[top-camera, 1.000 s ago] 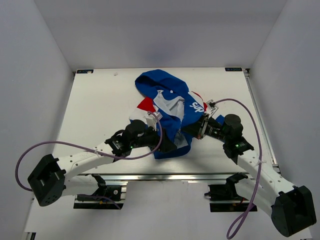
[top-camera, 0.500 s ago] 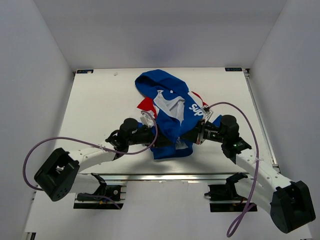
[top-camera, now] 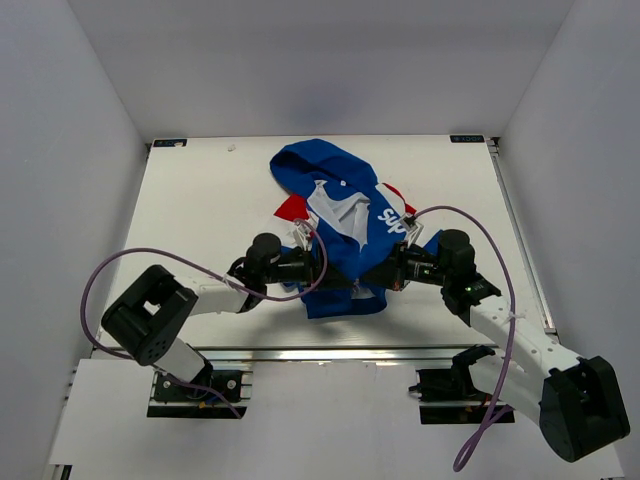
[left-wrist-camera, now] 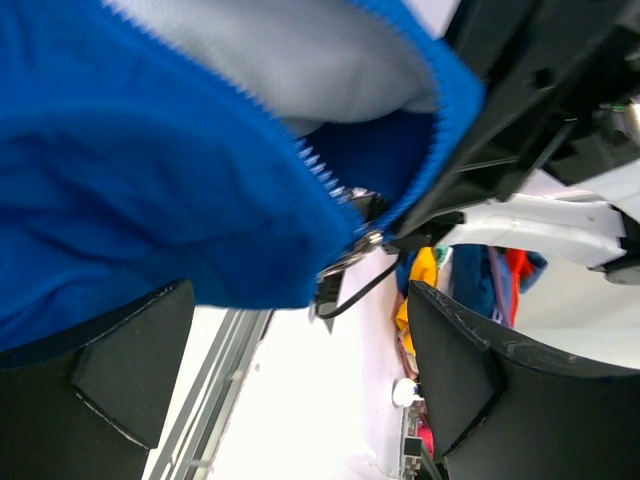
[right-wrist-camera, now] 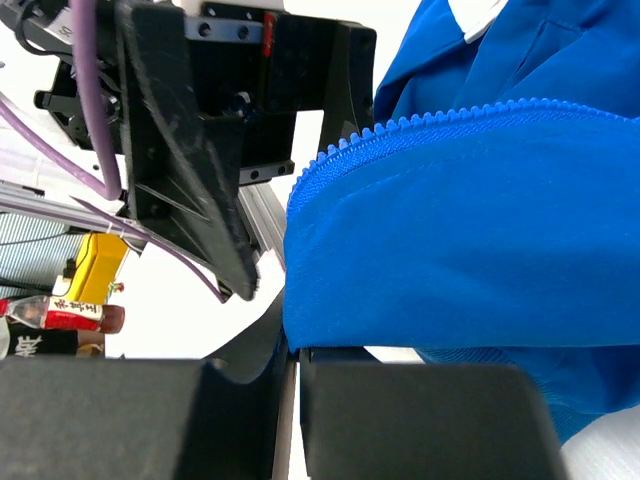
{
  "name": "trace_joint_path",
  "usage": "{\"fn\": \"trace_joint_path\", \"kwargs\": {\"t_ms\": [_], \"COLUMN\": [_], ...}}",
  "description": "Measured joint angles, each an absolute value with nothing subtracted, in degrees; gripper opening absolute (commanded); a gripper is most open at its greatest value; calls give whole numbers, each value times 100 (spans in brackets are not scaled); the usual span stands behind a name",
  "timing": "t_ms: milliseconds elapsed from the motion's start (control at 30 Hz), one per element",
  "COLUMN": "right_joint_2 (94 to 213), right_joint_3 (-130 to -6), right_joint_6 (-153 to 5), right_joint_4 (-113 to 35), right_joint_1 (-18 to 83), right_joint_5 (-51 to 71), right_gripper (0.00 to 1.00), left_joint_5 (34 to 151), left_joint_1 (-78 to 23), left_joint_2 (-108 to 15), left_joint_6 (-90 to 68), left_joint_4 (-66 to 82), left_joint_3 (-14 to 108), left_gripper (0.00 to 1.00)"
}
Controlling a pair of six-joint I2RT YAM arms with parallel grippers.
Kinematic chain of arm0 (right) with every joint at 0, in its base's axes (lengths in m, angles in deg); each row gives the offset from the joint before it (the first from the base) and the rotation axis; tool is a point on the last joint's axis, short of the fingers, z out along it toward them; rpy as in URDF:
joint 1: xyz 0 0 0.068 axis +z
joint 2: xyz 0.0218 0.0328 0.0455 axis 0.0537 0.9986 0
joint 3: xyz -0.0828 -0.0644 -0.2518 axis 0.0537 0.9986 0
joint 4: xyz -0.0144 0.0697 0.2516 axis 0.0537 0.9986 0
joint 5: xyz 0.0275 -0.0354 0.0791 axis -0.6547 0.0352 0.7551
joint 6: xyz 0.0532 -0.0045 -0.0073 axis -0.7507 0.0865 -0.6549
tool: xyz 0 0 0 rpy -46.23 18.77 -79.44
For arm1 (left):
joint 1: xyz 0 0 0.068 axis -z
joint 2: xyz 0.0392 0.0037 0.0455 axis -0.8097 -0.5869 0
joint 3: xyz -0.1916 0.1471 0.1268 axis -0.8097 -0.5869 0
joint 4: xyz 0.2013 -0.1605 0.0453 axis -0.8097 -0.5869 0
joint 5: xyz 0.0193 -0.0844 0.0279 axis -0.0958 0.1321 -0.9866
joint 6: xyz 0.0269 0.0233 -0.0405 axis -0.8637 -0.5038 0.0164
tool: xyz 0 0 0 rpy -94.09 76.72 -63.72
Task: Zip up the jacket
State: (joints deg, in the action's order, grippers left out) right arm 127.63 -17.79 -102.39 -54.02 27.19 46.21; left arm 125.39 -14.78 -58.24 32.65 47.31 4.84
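The blue jacket lies crumpled mid-table, white lining and white chest lettering facing up, red panel at its left. My right gripper is shut on the jacket's front zipper edge; in the right wrist view blue fabric is pinched between the closed fingers, with zipper teeth running above. My left gripper is at the front zipper, by its slider. In the left wrist view its fingers stand wide apart, the blue fabric hangs between them, and the metal zipper slider is just ahead.
The two grippers face each other closely at the zipper; the left gripper's black body shows at the upper left of the right wrist view. Purple cables loop beside both arms. The table's near edge rail runs on my side of the grippers.
My left arm has folded in and its gripper has stayed at the jacket's zipper. My right gripper shifted slightly toward me, still holding the zipper edge.
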Motion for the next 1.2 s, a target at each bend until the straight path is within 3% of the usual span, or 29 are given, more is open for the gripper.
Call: {"fn": "trace_joint_path", "kwargs": {"t_ms": [200,367,433,567,700,1200], "right_joint_2": [12780,12791,12791,12809,12809,12815], "right_joint_3": [-1779,-1779,-1779,-1776,-1776,-1776], "right_joint_6": [-10220,-10224,-10226,-10244,-10246,-10331], "right_joint_4": [-5358,-5361,-5363,-5363,-5343,-5302], "right_joint_1": [2719,2719,2719,2719,2719,2717], "right_joint_5": [4639,4639,4639,4630,4556,4366], "right_gripper": [0,0,0,0,0,0], "left_joint_5": [12742,13000,13101,13275,13337,13262], "left_joint_1": [-1495,-1497,-1497,-1497,-1497,-1495], "left_joint_2": [-6050,-6445,-6594,-6841,-6878,-6397], "left_joint_6": [3461,3678,3816,4154,4366,3816], "left_joint_4": [5374,5898,6152,6740,7131,6252], "left_joint_3": [602,762,777,777,771,742], "left_gripper": [98,92,85,61,49,46]}}
